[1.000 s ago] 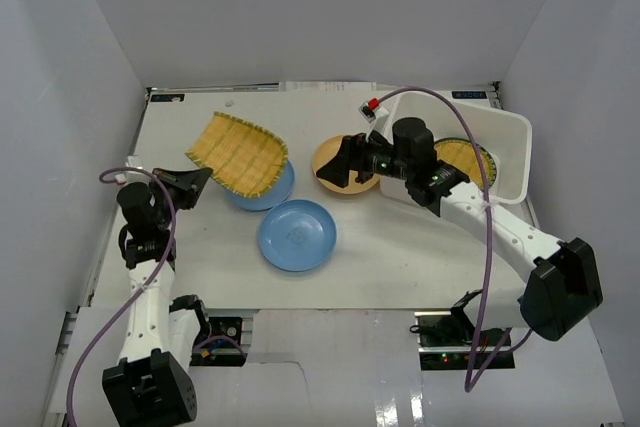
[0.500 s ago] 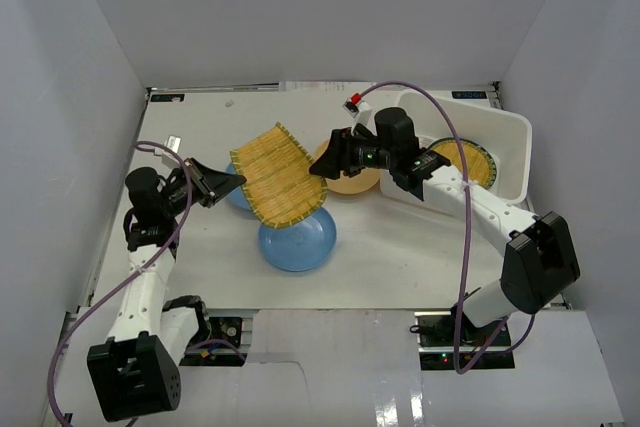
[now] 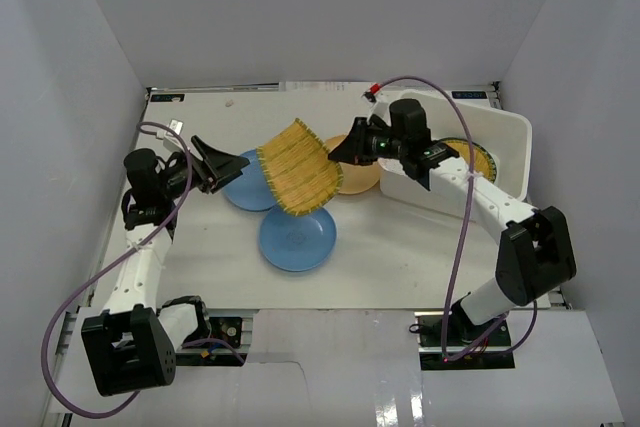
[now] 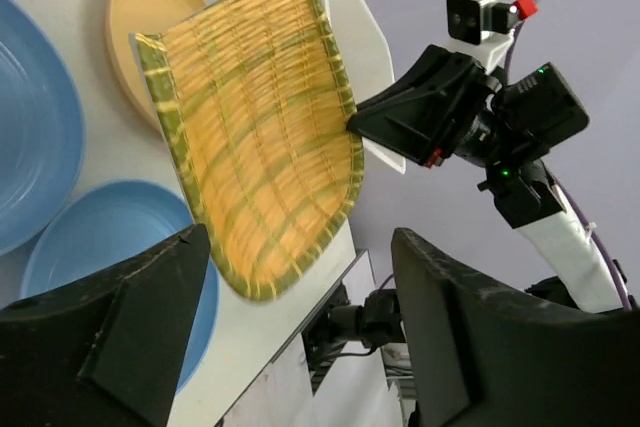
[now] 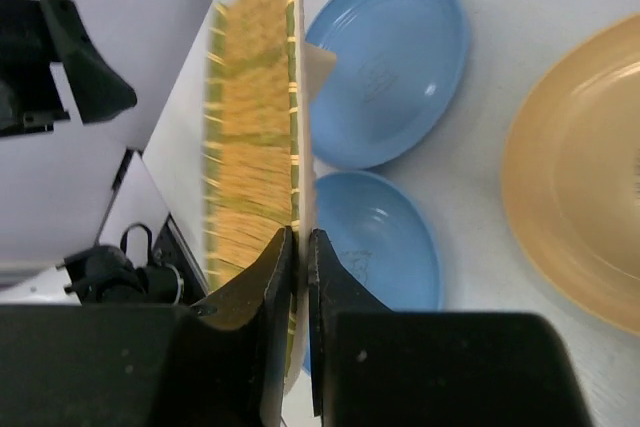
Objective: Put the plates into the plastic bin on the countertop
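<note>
Fan-shaped plate point(image 3: 298, 167) is hanging tilted in the air over the far blue plate point(image 3: 243, 189) and near blue plate point(image 3: 297, 240). Right tool point(image 3: 336, 153) is pinching its edge, fingers clamped tight. Orange plate point(image 3: 360, 179) is lying just beside it on the worktop point(image 3: 400, 247). Round striped plate point(image 3: 472, 157) is sitting in the plastic bin point(image 3: 500, 119). Left tool point(image 3: 228, 169) is hovering spread wide, holding nothing.

Found the fan-shaped striped plate point(image 3: 298, 169) lifted clear of the countertop point(image 3: 400, 252), tipped steeply on edge, pinched at its rim by the right gripper point(image 3: 337, 152). Saw the near light blue plate point(image 3: 297, 239) lying flat and the far light blue plate point(image 3: 243, 187) flat too, partly hidden behind the raised one. Noted the orange-yellow plate point(image 3: 362, 177) flat just beside the plastic bin point(image 3: 508, 152), with the round striped plate point(image 3: 475, 157) inside.
</note>
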`<action>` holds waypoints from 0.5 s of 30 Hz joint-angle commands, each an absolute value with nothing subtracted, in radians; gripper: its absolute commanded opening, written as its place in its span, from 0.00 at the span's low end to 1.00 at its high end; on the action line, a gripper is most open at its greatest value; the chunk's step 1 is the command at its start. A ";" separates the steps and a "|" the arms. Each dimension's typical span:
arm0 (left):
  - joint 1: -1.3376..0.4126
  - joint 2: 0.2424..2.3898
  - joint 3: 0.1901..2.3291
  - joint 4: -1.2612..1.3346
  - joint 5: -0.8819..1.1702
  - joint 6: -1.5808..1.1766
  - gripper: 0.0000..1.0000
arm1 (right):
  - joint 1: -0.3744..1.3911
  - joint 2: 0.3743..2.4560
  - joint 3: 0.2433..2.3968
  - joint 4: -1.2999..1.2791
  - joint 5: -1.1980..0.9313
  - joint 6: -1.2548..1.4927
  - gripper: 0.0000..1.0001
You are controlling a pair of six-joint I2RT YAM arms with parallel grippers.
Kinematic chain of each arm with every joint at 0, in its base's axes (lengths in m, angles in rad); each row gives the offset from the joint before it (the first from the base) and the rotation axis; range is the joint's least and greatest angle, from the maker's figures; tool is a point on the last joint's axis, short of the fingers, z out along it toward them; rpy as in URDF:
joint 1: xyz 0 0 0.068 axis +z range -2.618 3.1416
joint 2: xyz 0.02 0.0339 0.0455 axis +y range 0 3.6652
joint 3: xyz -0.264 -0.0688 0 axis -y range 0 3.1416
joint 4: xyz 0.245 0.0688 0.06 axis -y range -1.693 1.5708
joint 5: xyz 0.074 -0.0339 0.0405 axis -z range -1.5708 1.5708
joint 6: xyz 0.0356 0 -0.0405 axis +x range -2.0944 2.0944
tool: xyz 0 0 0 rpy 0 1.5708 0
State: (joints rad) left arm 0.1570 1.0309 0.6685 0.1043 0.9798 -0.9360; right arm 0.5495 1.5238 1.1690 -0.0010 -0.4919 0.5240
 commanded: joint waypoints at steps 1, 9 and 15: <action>0.155 1.019 0.727 0.074 0.954 -0.881 0.86 | 0.392 1.445 1.238 0.077 -0.495 0.615 0.08; 0.155 1.132 0.727 -0.073 0.752 -0.773 0.88 | -0.039 1.249 1.046 0.087 -0.434 0.699 0.08; 0.155 1.097 0.647 -0.109 0.494 -0.778 0.88 | -0.262 1.189 0.856 0.173 -0.443 0.778 0.08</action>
